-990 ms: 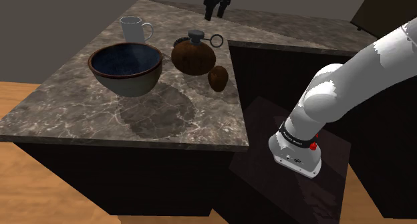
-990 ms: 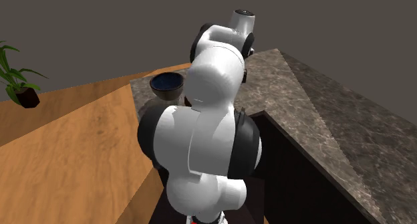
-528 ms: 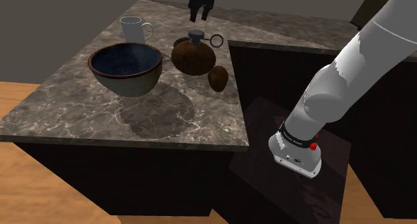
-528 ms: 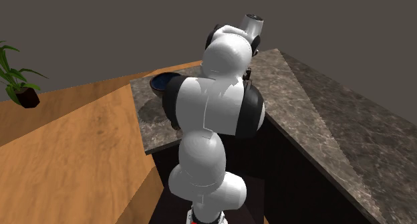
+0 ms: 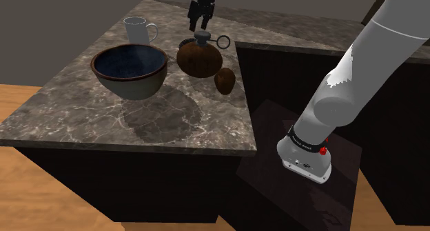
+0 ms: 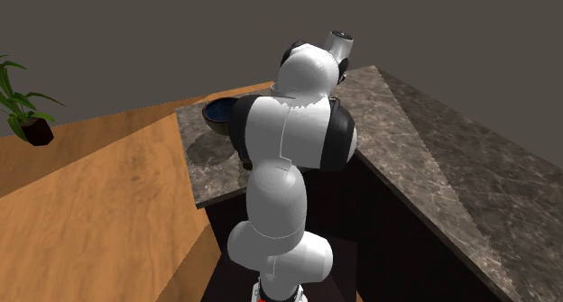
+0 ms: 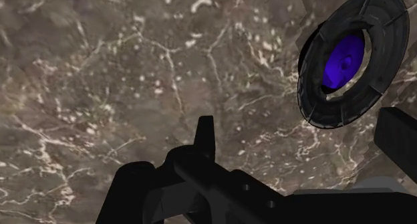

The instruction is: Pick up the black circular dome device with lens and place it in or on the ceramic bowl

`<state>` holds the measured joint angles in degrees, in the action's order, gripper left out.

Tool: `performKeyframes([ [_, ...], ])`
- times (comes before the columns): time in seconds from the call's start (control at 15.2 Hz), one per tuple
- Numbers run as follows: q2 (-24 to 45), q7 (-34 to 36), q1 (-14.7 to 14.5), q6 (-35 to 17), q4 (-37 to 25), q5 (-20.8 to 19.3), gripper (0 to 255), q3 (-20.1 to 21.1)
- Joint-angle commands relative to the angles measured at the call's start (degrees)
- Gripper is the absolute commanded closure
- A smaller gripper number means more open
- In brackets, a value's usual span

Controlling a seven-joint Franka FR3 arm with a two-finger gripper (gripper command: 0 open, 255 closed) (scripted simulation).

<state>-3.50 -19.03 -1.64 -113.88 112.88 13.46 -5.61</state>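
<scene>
The black round dome device lies on the marbled countertop, a purple lens in its middle, just past my right fingertip and outside the gap. My gripper is open with nothing between the fingers. In the shoulder view the gripper hangs fingers-down just above a small dark round shape, which I take for the device, behind the top of a brown round vessel. The dark blue bowl with a brown rim stands to that view's left; in the second exterior view the arm partly hides the bowl.
A white mug stands behind the bowl. A thin ring and a small brown object lie by the brown vessel near the counter's inner corner. A second counter runs alongside the stand. A potted plant sits on the wood floor.
The gripper has travelled toward the shoulder view's left and come down, from the far counter edge to just over the dark round shape. The arm's upper links have swung upright.
</scene>
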Motion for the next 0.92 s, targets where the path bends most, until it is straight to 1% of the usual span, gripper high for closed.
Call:
performKeyframes([
  [0.0,0.23,-0.03,-0.13,-1.21,0.94,0.14,0,0.14],
  [0.53,0.22,-0.03,-0.13,-1.2,0.93,0.14,0,0.14],
  [0.59,0.22,-0.03,-0.13,-1.2,0.93,0.14,255,0.14],
  [0.86,0.22,-0.03,-0.13,-1.2,0.93,0.14,255,0.14],
])
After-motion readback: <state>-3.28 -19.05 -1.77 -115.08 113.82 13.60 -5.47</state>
